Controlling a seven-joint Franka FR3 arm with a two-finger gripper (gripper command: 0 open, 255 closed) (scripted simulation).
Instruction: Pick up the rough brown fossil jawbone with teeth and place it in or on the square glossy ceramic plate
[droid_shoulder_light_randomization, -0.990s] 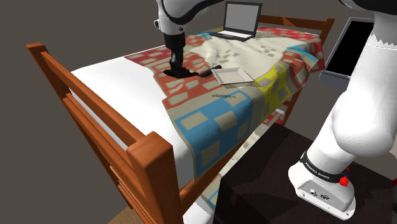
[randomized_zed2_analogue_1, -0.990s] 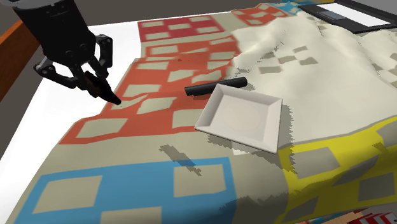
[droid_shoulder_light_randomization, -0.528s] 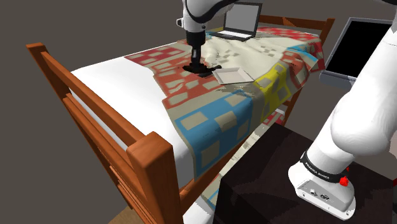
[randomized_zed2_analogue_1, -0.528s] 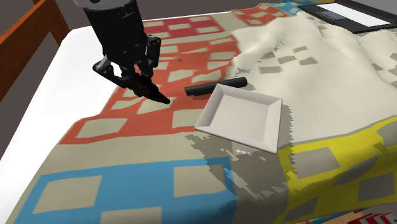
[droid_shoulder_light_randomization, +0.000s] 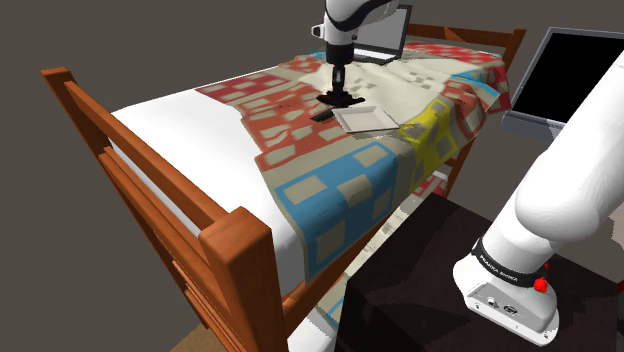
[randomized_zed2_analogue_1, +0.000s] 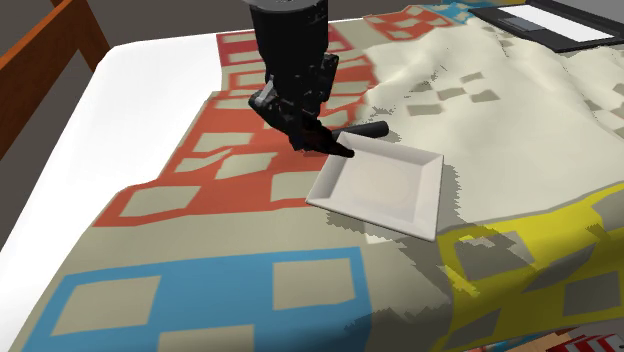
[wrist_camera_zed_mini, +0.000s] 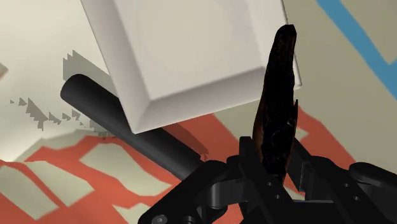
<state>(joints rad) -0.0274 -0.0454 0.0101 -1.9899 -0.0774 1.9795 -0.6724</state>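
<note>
In the shoulder view I am seeing the claw (droid_shoulder_light_randomization: 338, 101) hanging low over the patchwork quilt (droid_shoulder_light_randomization: 330, 190) on the bed (droid_shoulder_light_randomization: 235, 250), just beside the white square plate (droid_shoulder_light_randomization: 364, 119). In the second exterior view its tip is reaching over the plate's rim, near a black cylinder (randomized_zed2_analogue_1: 372, 130) lying along that edge. In the wrist view the fingers are clamping 1 dark brown jawbone (wrist_camera_zed_mini: 275, 108), which is pointing out toward the plate's corner
</note>
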